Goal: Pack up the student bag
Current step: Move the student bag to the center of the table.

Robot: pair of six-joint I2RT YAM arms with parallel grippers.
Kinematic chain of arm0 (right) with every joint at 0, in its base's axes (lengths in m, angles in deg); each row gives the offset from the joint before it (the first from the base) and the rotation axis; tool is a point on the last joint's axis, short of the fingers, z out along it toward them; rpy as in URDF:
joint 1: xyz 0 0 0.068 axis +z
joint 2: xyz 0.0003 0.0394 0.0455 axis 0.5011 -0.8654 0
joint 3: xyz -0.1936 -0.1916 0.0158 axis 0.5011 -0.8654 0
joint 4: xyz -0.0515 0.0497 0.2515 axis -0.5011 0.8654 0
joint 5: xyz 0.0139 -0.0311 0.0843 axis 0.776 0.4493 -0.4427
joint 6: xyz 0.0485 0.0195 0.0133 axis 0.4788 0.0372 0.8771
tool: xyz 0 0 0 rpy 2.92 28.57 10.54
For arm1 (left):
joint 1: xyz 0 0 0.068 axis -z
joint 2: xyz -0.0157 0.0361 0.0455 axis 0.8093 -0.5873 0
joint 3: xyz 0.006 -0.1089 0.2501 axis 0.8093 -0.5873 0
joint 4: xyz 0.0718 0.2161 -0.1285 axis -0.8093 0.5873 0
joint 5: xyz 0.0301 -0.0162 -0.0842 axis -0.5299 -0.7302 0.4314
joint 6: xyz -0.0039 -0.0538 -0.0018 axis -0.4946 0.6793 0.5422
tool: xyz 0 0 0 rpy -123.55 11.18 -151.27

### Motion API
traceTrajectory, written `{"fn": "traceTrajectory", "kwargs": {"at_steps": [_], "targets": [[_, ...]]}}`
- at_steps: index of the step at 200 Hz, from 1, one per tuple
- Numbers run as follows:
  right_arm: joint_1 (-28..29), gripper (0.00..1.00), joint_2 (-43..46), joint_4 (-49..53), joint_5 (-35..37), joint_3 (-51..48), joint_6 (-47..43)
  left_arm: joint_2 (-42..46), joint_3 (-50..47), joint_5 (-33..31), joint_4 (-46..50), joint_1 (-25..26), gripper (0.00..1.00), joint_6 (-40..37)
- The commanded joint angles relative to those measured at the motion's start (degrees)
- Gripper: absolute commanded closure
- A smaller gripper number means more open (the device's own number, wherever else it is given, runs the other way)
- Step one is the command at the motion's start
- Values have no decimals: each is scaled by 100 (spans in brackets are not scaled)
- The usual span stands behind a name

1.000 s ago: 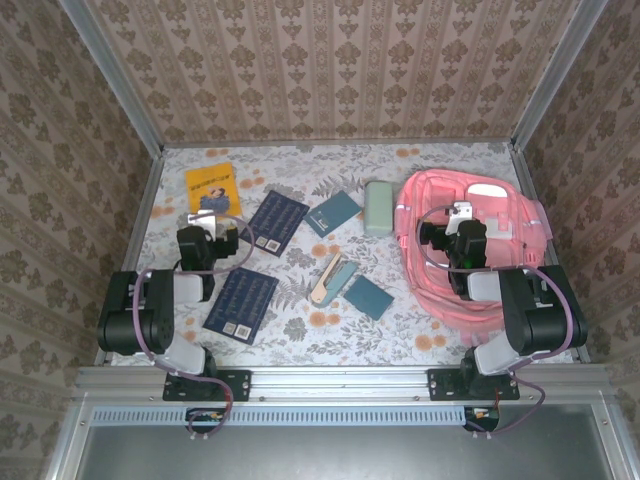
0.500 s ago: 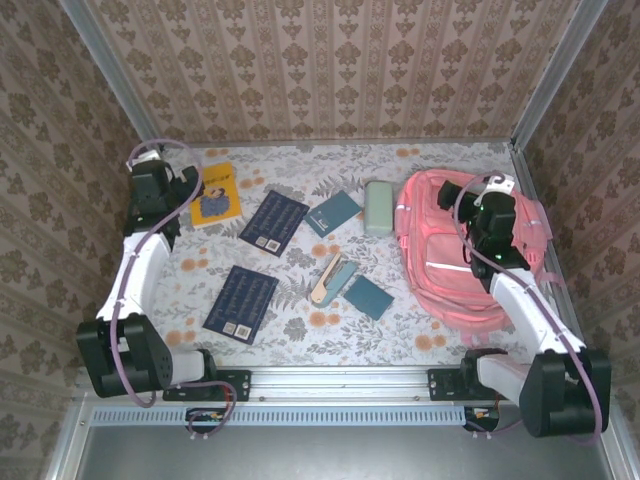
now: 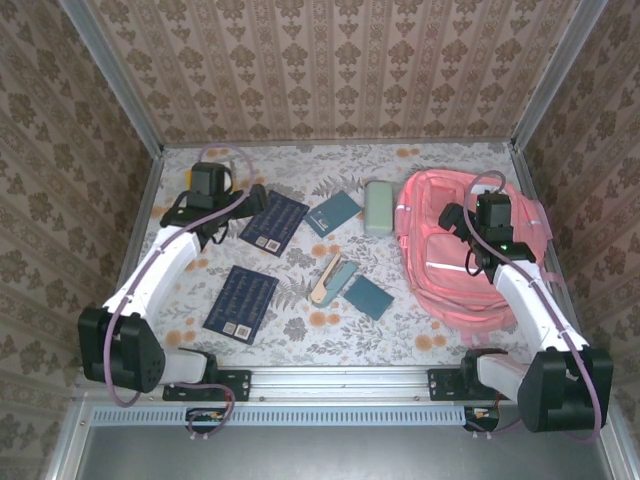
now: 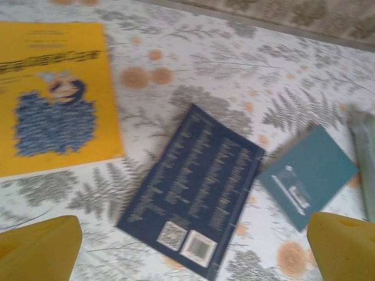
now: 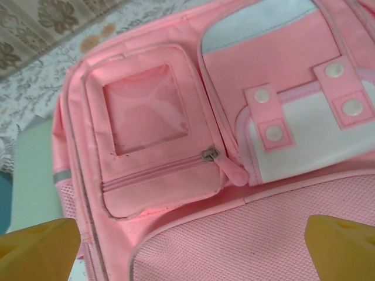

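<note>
Left fingers [image 4: 41, 249] swung in over dark blue book; right fingers [image 5: 343, 249] rose and shifted over bag [image 5: 176, 193]. Both spread, empty; packing unstarted.

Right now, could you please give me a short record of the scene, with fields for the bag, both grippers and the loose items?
Student bag: pink, lying front up at the right of the table; front pocket zip closed.
Left gripper: open, empty, above a dark blue book.
Right gripper: open, empty, above the bag's front.
Loose items: yellow book, second dark blue book, teal booklet, another teal booklet, pale green case.
Packing: these items all lie on the table, outside the bag.
</note>
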Motion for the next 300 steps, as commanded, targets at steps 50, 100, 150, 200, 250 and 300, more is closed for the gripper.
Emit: {"fn": "traceTrajectory", "kwargs": {"at_steps": [50, 100, 150, 200, 250, 300], "targets": [[3, 1, -1476, 370, -887, 979, 15, -746, 670, 255, 123, 845, 0, 96], [75, 0, -2022, 453, -360, 1298, 49, -886, 707, 202, 193, 1244, 0, 31], [254, 0, -2995, 1213, -330, 2126, 502, -900, 755, 55, 374, 1318, 0, 13], [1752, 0, -3466, 435, -1041, 1805, 1538, -603, 492, -239, 489, 1311, 0, 42], [2549, 1, -4425, 142, -1319, 3077, 1829, -264, 242, -408, 661, 1303, 0, 13], [2655, 0, -4091, 970, -820, 3815, 1156, -37, 71, -408, 700, 1302, 0, 24]]}}
